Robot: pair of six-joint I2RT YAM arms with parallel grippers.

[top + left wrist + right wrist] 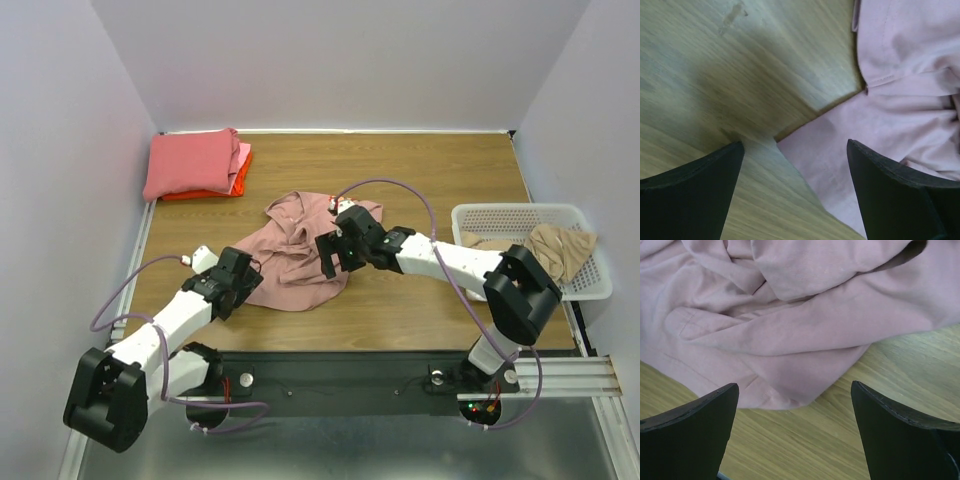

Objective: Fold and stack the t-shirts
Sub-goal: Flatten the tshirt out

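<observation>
The dusty pink t-shirt [300,255] lies crumpled in the middle of the bench [430,170], bunched into soft rolls and creases, and the wrist views show a stitched hem and a seam. In the far left corner sits a stack of folded t-shirts [195,165], with a pink one on top and coral-red and orange edges showing beneath it. A tan t-shirt [562,250] is slumped inside the white mesh basket [500,215] at the right edge of the bench.

The left tool [245,282] sits at the near left edge of the pink shirt with its jaws wide and nothing held. In its wrist view, one finger is over bare wood and the other is over the cloth, with a corner of the shirt between them. The right tool [328,258] is over the right part of the same shirt, also spread wide and empty. A rolled edge of the cloth lies just beyond its fingertips, and bare wood shows between them.

The left arm [165,335] slants low from its near left base toward the far right. The right arm [450,262] stretches leftward across the bench, its elbow raised beside the basket and its wrist tipped down at the shirt
</observation>
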